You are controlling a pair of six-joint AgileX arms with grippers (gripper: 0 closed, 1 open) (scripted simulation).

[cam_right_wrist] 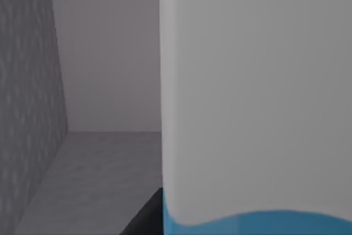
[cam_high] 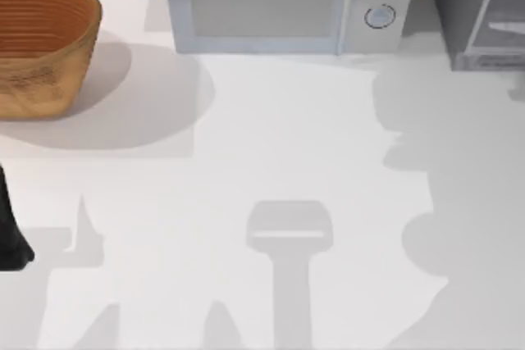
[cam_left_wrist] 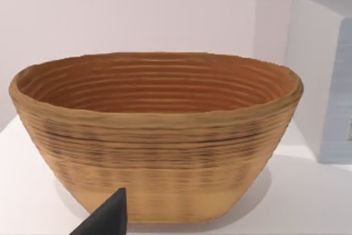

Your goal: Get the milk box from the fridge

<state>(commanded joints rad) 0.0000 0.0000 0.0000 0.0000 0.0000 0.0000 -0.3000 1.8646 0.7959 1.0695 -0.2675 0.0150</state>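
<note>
Since the right wrist camera looks straight into a grey compartment, I judge the reach into the fridge (cam_right_wrist: 27, 97) to be made and the lifting-out not yet done. Nearest to that camera stands the milk box (cam_right_wrist: 253, 97), upright, a broad white face with a light-blue band beneath it, resting on the fridge's speckled floor. A dark part of the right gripper (cam_right_wrist: 146, 217) lies just beside the carton's lower edge. How far open this gripper is, and whether it has hold of the carton, I cannot tell. Beyond the carton the floor runs back to a plain pale rear wall, with the speckled side wall alongside.

On the table (cam_high: 271, 145), seen from above, the left arm (cam_high: 12, 235) sits parked at about 8 o'clock, at the edge. A dark tip of the left gripper (cam_left_wrist: 107, 216) points at the woven basket (cam_left_wrist: 154, 136), which stands at 10 o'clock. Its state I cannot tell either. Farther back the white microwave (cam_high: 271, 6) stands at 12 o'clock, door closed, and the fridge occupies the corner at about 2 o'clock, its pale-framed door apparently swung open.

What is left, as I judge it: a sure grip on the carton, then drawing it out past the door frame without tipping it, and bringing it onto the open table.
</note>
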